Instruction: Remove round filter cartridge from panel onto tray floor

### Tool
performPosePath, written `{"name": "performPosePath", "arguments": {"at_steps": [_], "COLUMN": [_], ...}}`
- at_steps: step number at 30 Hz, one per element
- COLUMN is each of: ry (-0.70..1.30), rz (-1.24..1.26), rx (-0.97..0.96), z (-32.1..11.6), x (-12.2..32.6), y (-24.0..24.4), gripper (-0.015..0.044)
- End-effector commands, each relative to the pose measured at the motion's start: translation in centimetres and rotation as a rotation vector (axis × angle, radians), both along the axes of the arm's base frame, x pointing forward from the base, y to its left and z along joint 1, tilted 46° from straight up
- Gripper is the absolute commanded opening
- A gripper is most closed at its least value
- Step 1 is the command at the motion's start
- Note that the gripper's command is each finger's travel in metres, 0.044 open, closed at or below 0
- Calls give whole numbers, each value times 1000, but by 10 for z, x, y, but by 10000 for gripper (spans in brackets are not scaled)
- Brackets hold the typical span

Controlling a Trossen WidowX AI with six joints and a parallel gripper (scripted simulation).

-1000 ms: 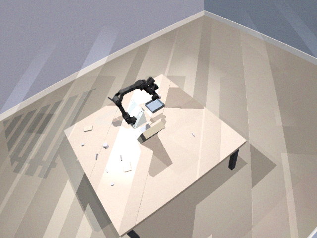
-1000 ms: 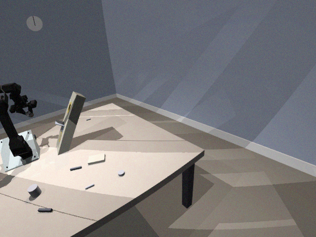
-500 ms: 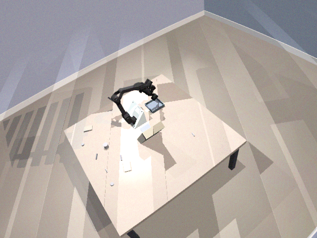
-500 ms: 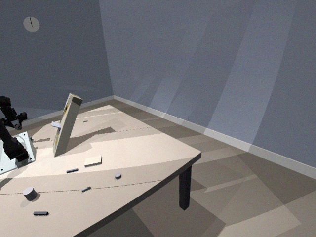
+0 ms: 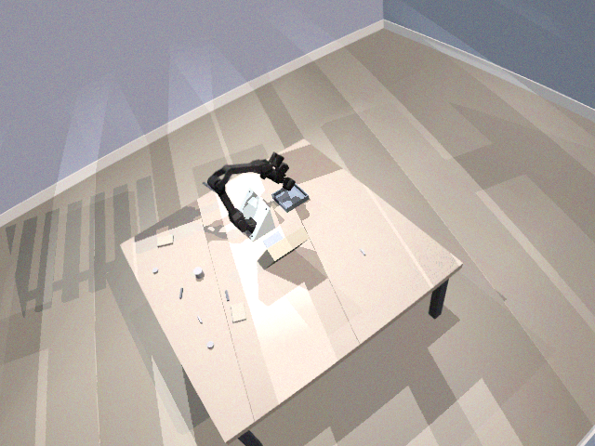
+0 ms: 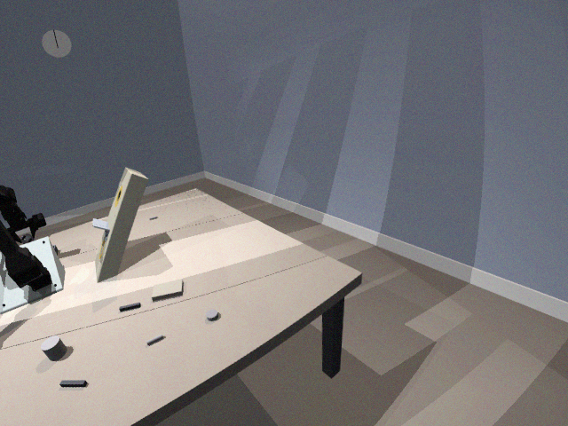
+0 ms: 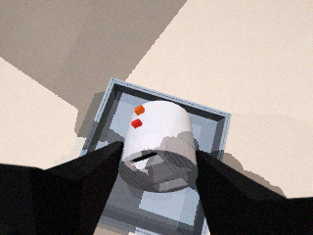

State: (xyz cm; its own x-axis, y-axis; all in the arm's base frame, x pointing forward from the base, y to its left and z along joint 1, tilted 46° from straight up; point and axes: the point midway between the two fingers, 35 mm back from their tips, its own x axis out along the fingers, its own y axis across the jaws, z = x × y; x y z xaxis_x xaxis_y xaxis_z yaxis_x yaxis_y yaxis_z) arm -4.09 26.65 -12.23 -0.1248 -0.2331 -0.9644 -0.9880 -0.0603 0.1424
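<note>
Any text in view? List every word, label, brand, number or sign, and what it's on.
Readable text: none.
Service panel: yellow patches with dark marks in the exterior view, too small to read.
Filter cartridge: orange and red marks, no lettering visible.
Wall disc, clock-like: one dark line, no numerals legible.
Tray: no lettering visible.

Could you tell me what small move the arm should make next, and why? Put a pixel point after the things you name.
Probably lower the cartridge (image 7: 163,124) straight down before opening: the fingers grip it, and the wrist view shows the tray (image 5: 304,198) (image 7: 171,98) behind it, its walls around it.
</note>
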Motion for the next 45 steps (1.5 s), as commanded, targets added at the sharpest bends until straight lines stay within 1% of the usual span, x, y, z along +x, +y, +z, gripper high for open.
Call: {"name": "performPosePath", "arguments": {"at_steps": [1,9,14,31,35,40,44,45], "ry": [6,7,7,4,3,3,3,6], "rz": [7,7,7,14,14,14,14,7], "rx": [-14,-15,-15,-22,-22,-22,-22,-9], "z": [-16,-44,-46,-44,-42,4,6,-2], "x": [-3,-5,-5,-4,-4,0,0,-2], "y": [-18,-49,-52,-49,-47,-2,0,-4], "gripper": [0,0,0,440,440,440,440,440]}}
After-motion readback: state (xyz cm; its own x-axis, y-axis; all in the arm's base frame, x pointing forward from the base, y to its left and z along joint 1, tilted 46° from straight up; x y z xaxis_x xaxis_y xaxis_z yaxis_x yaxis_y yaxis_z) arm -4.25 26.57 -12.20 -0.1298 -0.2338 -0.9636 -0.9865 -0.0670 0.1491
